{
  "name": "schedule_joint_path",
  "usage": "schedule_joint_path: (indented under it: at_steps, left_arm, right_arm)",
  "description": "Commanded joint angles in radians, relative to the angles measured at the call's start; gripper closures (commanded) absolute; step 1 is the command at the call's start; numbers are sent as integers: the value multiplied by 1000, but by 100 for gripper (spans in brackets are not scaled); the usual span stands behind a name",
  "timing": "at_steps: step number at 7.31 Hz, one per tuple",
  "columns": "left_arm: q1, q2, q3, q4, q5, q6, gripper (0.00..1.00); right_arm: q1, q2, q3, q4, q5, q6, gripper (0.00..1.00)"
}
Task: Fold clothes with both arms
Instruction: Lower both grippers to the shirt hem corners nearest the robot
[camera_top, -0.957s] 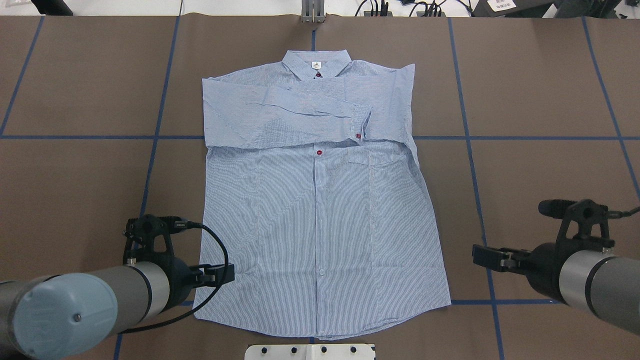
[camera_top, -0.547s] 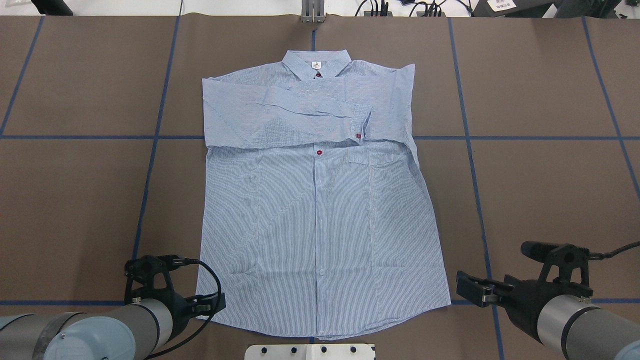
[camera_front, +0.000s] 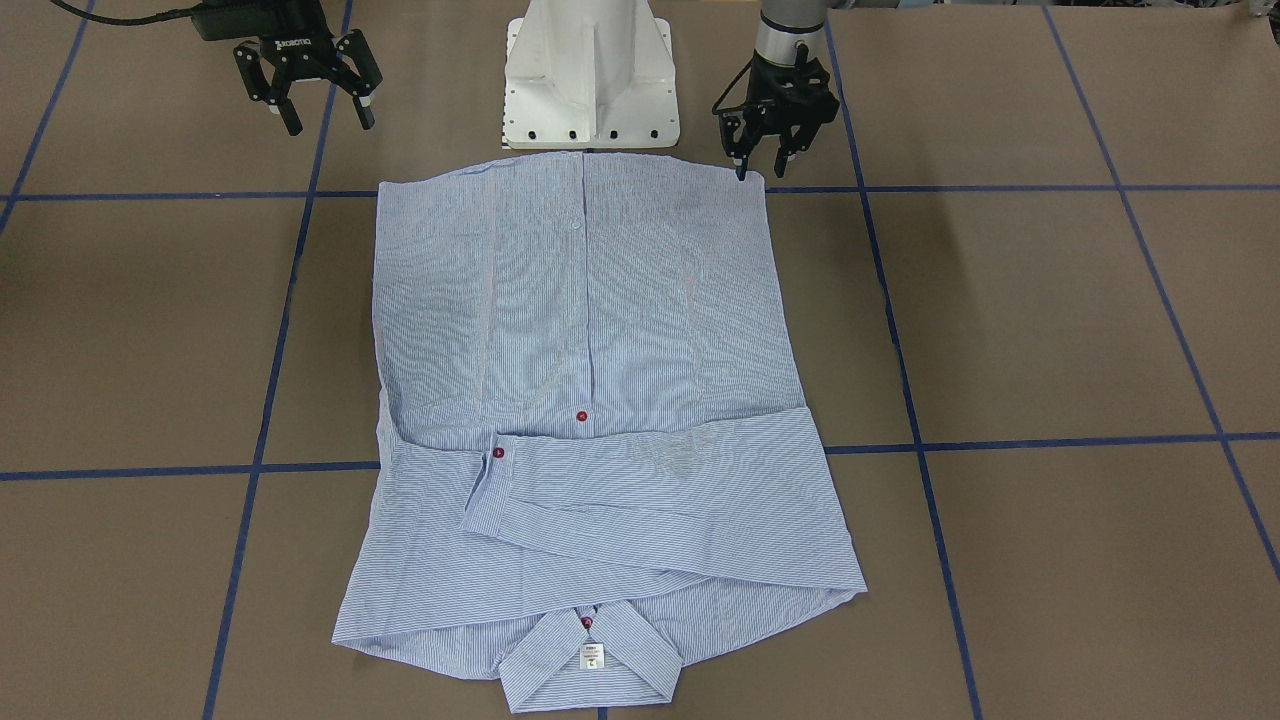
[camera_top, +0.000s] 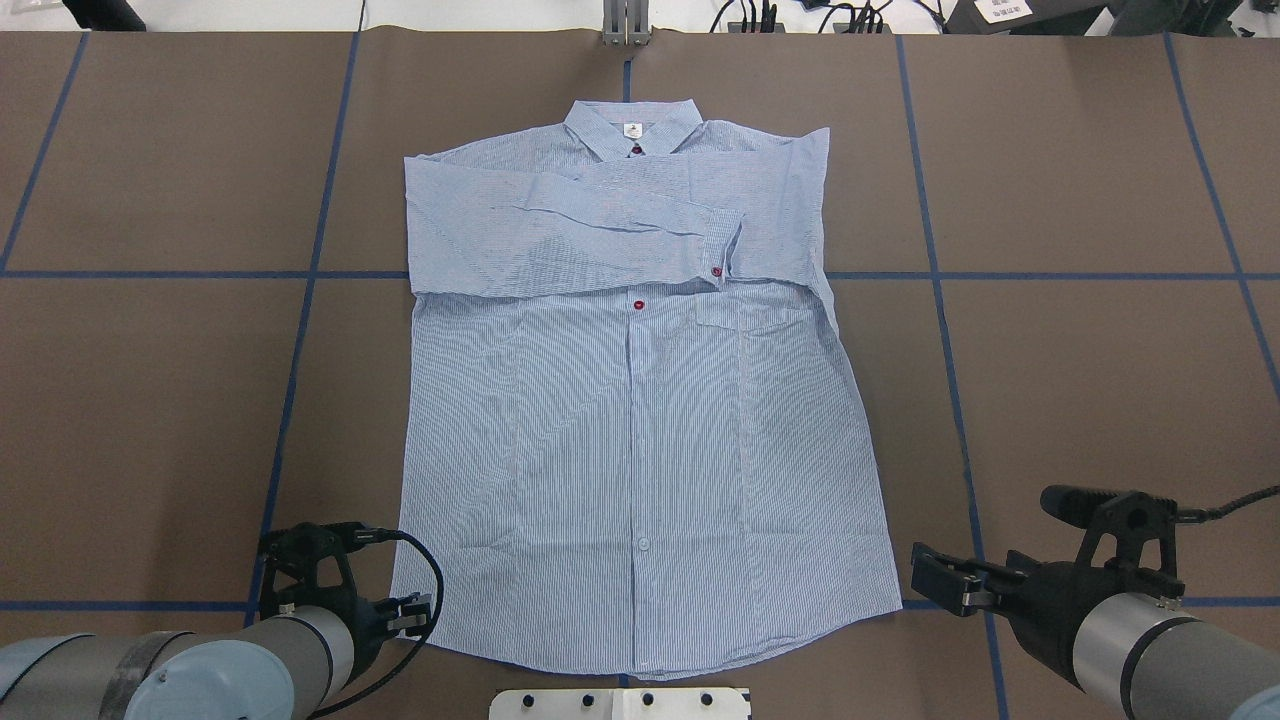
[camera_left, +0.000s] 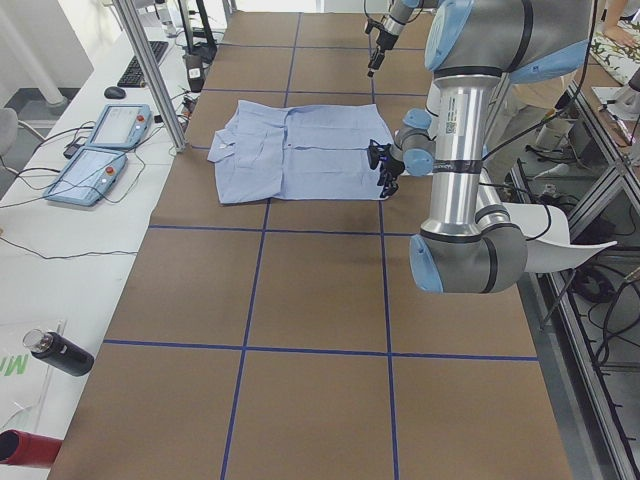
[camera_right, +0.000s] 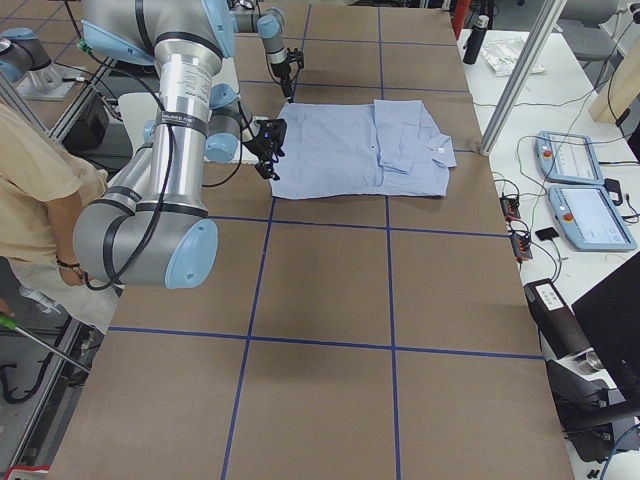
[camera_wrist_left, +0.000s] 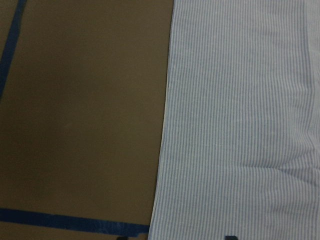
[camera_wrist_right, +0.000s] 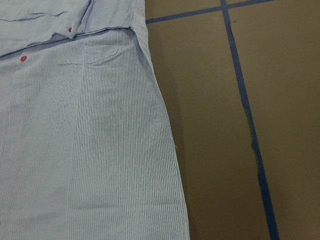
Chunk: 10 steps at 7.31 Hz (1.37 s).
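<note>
Shirt lies flat and face up on the table, buttoned, both sleeves folded across the chest, one cuff on top with its red button showing. The collar is at the end far from both grippers and the hem is on the near side, just in front of the white pedestal. Left gripper is low at its hem corner with fingers spread. In the front view one fingertip sits right at the cloth edge, but I can't tell whether it touches. Its wrist cam shows the shirt's side edge running ahead of it, cloth to one side and bare table to the other. Right gripper is also spread wide and gripping nothing. It is over bare table just outboard of the other hem corner, apart from the cloth. Its wrist cam looks along that side edge – the chest pocket is ahead of it and a blue tape line runs on the outer side.
</note>
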Motion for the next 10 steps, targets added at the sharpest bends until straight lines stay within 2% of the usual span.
schedule_joint_path:
  at_steps: [1, 10]
  left_arm:
    - [-1, -1, 2, 2, -3, 46, 53]
    - [22, -6, 22, -6, -7, 78, 54]
  right_arm:
    - [0, 0, 0, 0, 0, 0, 0]
    - [1, 2, 0, 0, 0, 0, 0]
